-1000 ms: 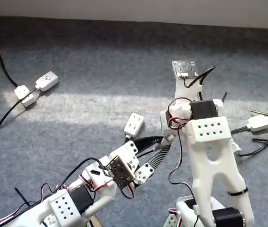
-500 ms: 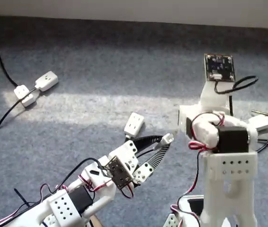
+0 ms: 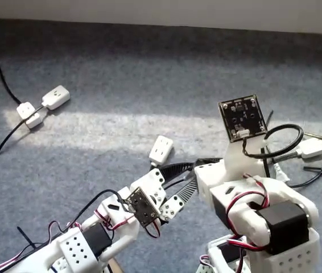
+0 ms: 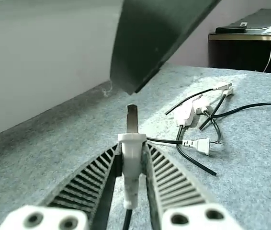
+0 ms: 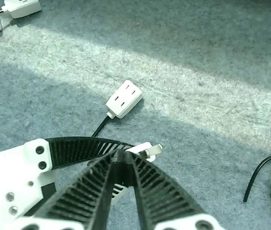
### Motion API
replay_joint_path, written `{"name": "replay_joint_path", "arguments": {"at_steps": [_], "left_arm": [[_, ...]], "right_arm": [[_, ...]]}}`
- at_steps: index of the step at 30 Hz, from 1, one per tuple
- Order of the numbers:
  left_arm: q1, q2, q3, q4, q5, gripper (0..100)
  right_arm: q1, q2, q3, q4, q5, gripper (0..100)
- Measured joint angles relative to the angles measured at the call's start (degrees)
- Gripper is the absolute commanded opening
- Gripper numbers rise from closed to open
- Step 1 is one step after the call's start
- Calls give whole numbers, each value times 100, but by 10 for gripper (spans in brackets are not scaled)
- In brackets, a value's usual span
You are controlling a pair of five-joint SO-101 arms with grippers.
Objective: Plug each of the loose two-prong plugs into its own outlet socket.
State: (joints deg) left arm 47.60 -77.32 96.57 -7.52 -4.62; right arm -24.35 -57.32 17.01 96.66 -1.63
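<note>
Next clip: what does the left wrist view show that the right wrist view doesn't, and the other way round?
Left wrist view: the left tool clamped on a white plug, its prongs sticking out past the tip, with a tangle of black cords and dark furniture beyond. Right wrist view: past the shut right tool, a white outlet socket lying slots-up. Both: the held plug in the left tool, the grey carpet, and a loose plug, though I cannot tell if it is the same one.
</note>
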Motion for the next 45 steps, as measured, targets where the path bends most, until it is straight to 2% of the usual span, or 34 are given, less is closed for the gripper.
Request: {"name": "replay_joint_path", "arguments": {"at_steps": [5,12,19,23,27,33,36,41,45], "left_arm": [[-9,0,0,0,0,6],[-607,0,0,-176,0,6],[-589,0,0,-220,0,6],[-571,0,0,-229,0,6],[-492,0,0,-229,0,6],[-492,0,0,-229,0,6],[-492,0,0,-229,0,6],[-343,0,0,-229,0,6],[-369,0,0,-229,0,6]], "right_arm": [[-35,9,-9,132,0,7],[-35,378,413,-167,0,7],[-35,615,607,-360,0,7],[-35,615,62,132,0,7],[-35,589,-422,202,0,7],[-659,615,-536,202,0,7],[-747,686,-536,202,0,7],[-659,677,-316,97,0,7],[-308,703,369,-580,0,7]]}}
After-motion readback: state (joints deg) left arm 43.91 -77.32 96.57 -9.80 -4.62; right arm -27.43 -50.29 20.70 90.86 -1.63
